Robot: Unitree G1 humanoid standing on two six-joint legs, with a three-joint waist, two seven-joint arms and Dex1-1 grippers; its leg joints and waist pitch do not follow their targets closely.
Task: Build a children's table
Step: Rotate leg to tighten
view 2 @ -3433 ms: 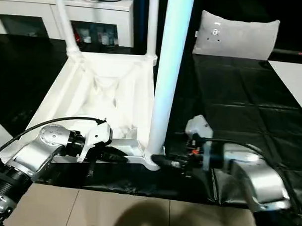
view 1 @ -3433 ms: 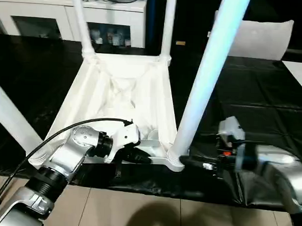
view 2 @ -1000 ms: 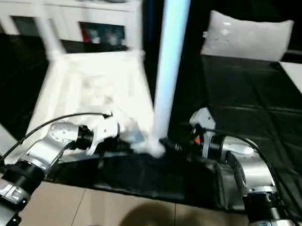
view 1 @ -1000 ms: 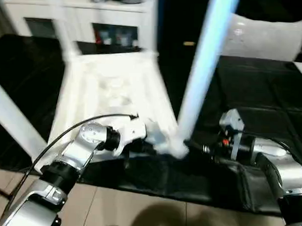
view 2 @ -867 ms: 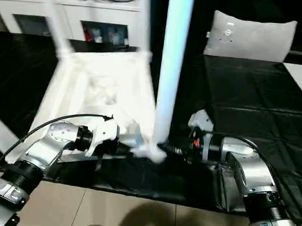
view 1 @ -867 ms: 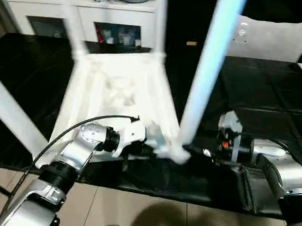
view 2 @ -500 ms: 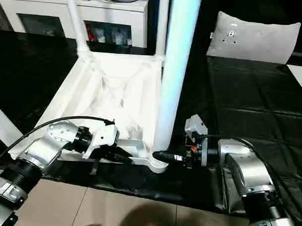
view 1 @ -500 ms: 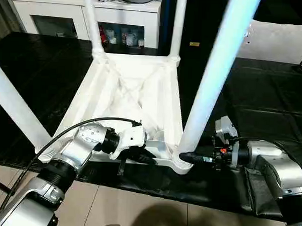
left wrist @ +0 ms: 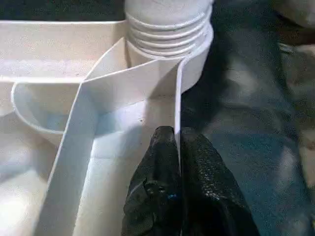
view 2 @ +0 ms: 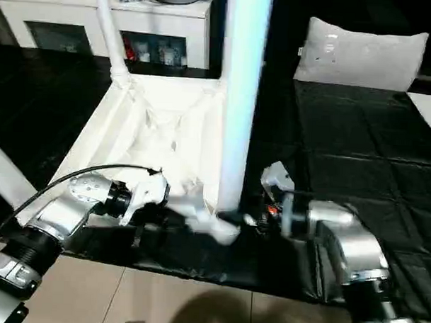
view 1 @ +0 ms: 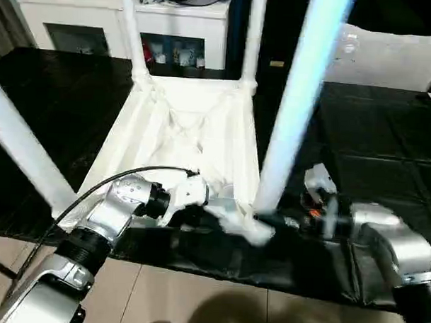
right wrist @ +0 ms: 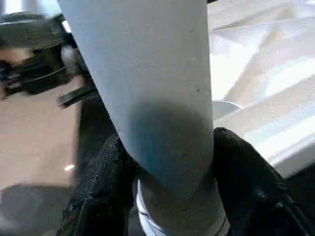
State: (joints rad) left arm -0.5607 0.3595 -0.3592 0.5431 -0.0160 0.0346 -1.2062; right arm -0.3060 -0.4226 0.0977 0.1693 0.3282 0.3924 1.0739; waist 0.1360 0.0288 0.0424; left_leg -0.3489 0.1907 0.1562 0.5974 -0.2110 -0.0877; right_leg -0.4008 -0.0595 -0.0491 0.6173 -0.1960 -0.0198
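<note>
left claw (left wrist: 177, 142): still clenched on table (view 1: 195, 132) rim | right claw (right wrist: 167, 147): my fingers have narrowed around near-right leg (view 1: 291, 114), now grasping it

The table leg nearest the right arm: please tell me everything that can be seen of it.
The leg is a long, smooth white tube, looking like plastic. It stands nearly upright, leaning slightly, in the near corner socket of the upside-down table top; thread ridges show at its base. The right end effector is closed around its lower end, one black finger on each side.
</note>
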